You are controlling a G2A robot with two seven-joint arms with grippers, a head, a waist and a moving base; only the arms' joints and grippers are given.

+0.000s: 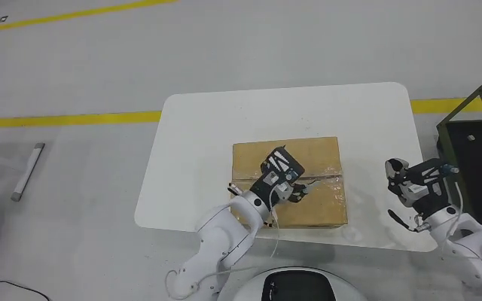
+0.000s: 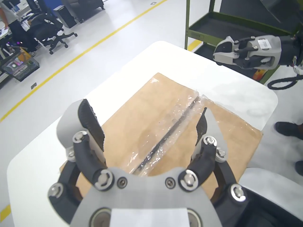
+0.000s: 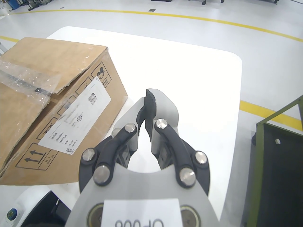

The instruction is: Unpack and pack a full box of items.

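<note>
Hovering over taped box [image 2: 127, 124], left gripper [image 2: 145, 119] fingers [image 2: 91, 121] were apart; right gripper [image 3: 147, 113] fingers [image 3: 150, 105] together. Risk: crumpled tape [image 2: 165, 121] snagging finger, dragging box.

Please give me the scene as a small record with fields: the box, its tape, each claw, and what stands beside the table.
container: brown cardboard box, flaps down, on the white table
seal: clear tape, wrinkled, along the middle seam
left side: left claw open, above the seam, holding nothing
right side: right claw shut, empty, over the table beside the box
nearby: green cart next to the table
</note>
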